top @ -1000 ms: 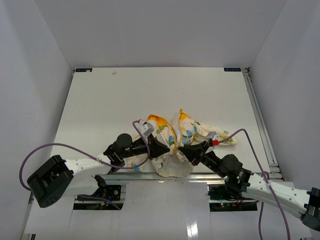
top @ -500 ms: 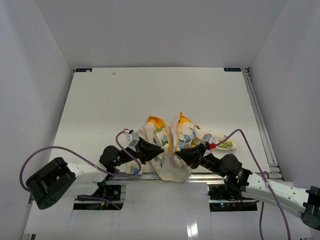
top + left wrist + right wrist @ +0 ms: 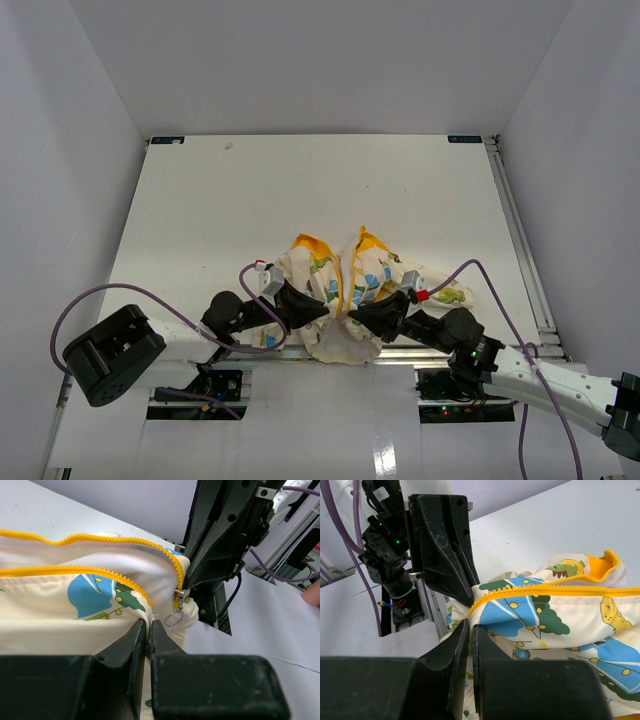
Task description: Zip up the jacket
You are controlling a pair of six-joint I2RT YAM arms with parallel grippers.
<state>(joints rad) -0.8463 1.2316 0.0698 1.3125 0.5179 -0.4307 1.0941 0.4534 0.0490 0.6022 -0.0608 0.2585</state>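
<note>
Table [image 3: 300, 190] | jacket [image 3: 365, 270] bunched near edge | left pincer [image 3: 149, 628], right pincer [image 3: 470, 628] gripping fabric

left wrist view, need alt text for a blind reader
The left end effector pinches the cream jacket just under its open yellow zipper, whose metal slider with a ring pull hangs close ahead. The right end effector, black, stands right behind the slider.
</note>
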